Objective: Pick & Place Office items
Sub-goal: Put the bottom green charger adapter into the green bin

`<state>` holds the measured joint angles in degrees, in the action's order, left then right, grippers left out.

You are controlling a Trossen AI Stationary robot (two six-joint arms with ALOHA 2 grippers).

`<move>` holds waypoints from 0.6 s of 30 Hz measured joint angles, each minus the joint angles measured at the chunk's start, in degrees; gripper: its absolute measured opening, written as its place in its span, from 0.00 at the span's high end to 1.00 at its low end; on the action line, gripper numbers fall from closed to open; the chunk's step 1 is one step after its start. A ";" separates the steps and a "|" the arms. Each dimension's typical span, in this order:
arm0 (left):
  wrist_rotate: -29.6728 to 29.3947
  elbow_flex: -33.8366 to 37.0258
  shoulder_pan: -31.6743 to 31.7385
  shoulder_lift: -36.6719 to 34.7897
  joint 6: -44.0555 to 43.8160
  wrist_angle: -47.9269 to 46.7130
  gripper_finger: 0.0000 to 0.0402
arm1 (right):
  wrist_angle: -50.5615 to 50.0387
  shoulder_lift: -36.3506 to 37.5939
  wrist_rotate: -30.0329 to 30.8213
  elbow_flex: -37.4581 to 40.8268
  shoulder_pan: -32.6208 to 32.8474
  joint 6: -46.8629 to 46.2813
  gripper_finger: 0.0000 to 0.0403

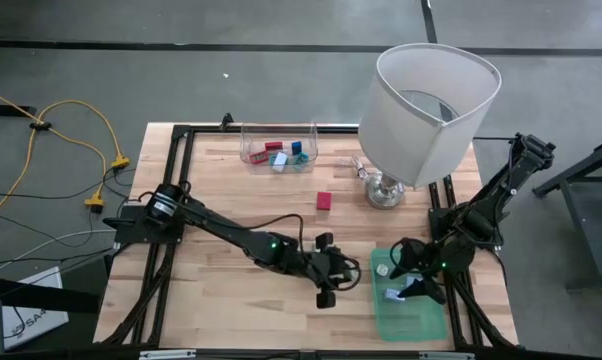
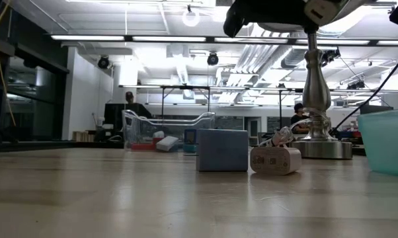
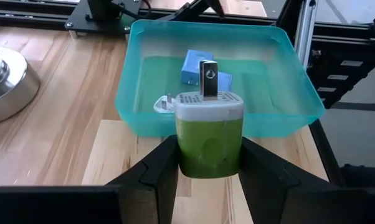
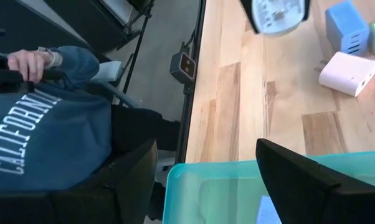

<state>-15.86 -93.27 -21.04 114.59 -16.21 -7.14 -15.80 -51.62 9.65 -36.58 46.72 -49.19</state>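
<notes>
Green charger plug (image 3: 209,140) sits pinched in the left gripper (image 3: 209,163) jaws, near the teal tray (image 3: 287,46), not dropped in yet. Tray already has two blue pieces and one white. Right gripper (image 4: 206,163) hovers over the tray, jaws wide, empty. Left to move: red block (image 1: 324,200) and three chargers on the tabletop plus roughly four in the clear bin (image 1: 279,152).

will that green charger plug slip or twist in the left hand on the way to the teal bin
Probably not. The green charger plug looks rigid and boxy, clamped on two flat sides by the left hand. Its smooth, glossy shell could slide if jolted. It seems light, and the teal bin is close.
</notes>
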 joint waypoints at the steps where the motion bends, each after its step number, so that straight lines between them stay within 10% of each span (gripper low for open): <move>1: 0.00 0.00 0.00 0.00 0.00 -0.01 0.66 | 0.16 -0.10 0.52 0.00 0.00 0.02 0.35; 18: -0.02 0.00 -0.02 0.00 7.25 6.60 0.66 | 2.76 -0.39 10.15 0.02 0.00 3.81 0.35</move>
<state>-15.88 -93.27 -21.06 114.59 -8.96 -0.54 -13.04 -52.01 19.80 -36.56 46.72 -45.38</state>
